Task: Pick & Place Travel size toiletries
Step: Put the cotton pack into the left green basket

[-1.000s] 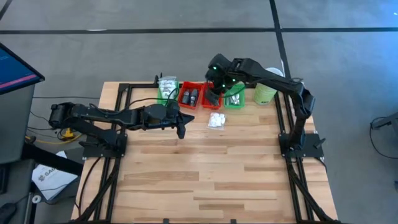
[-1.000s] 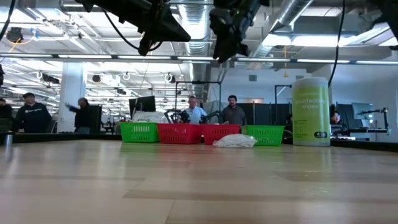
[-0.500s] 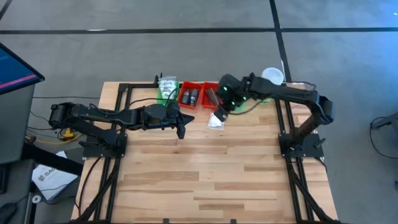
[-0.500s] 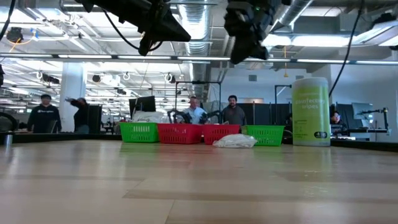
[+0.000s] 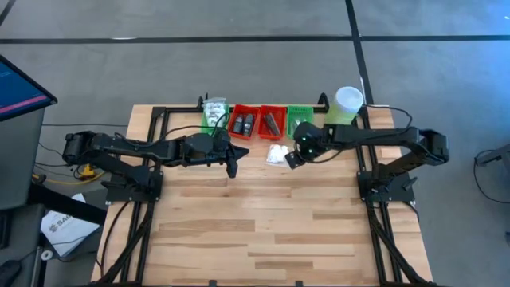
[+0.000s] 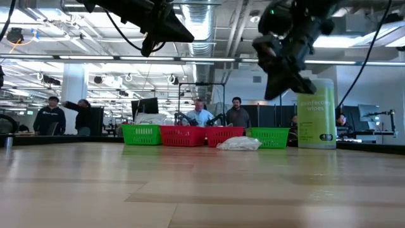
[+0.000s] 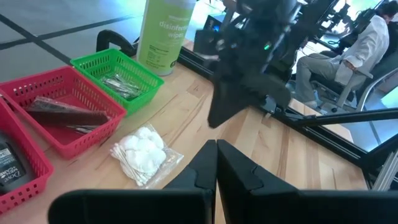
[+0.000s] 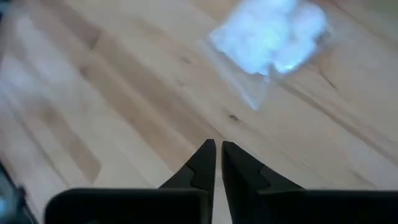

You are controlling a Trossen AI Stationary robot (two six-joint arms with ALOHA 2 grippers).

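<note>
Meanwhile, right gripper (image 5: 292,159) hovered beside the white packet (image 5: 276,154), fingers nearly shut, empty.
Left gripper (image 5: 233,167) waited shut, holding nothing, leaving the packet clear.

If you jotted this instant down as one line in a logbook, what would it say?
right gripper: shut, empty, above table beside clear bag of white cotton balls | left gripper: shut, waiting mid-table | bag: on wooden table, outside the red and green baskets

My right wrist feed smears the white packet (image 8: 270,34) into a blur, contents unreadable. On the low cam the tray row (image 6: 205,135) hides most of what sits inside, and the left end effector's (image 6: 147,47) arm runs off frame.
</note>
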